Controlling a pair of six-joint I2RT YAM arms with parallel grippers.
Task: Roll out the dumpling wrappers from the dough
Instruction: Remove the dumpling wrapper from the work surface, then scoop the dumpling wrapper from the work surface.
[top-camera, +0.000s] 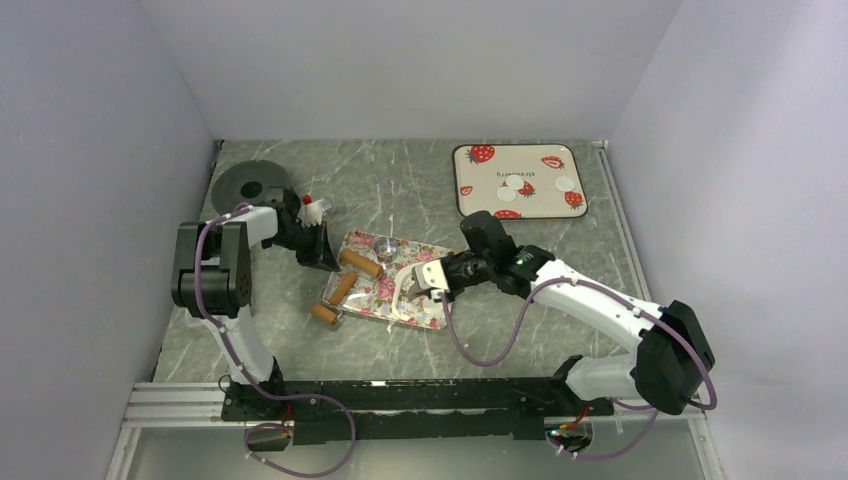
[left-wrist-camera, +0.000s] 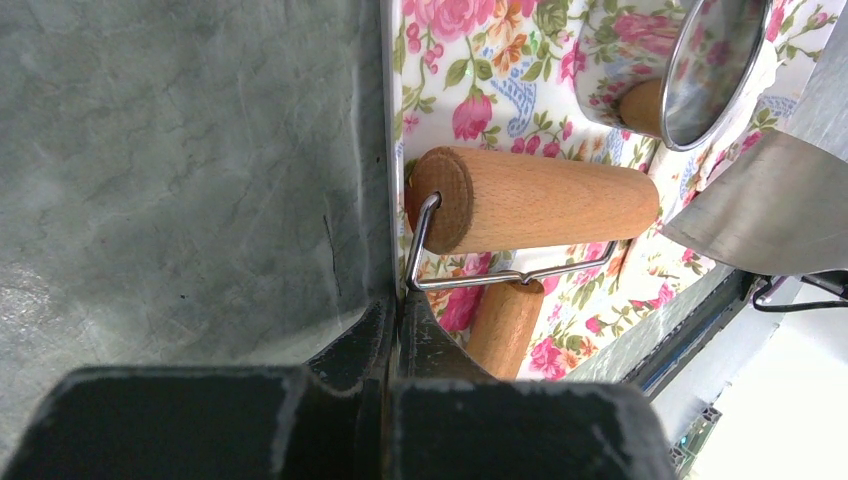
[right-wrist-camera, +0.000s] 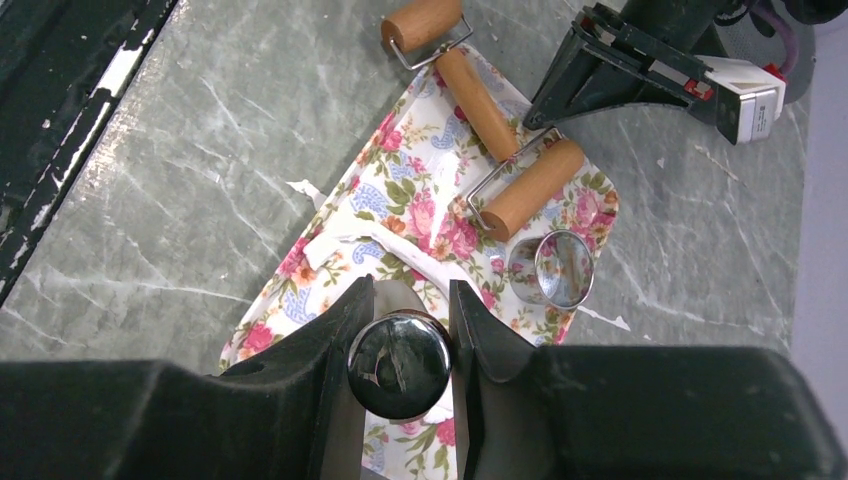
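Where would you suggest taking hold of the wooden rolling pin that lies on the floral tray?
Probably the middle handle, from above and across its length: it lies nearly flat and exposed, while the end rollers would likely spin.

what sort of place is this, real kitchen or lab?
Probably a lab robot cell: plain white walls box in a marble-look table, two arms bolted to a rail, staged props like the floral tray and rolling pin.

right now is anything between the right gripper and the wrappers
No object lies on the table between the right gripper and the wrappers on the strawberry tray. But its jaws are full: they clamp a metal spatula.
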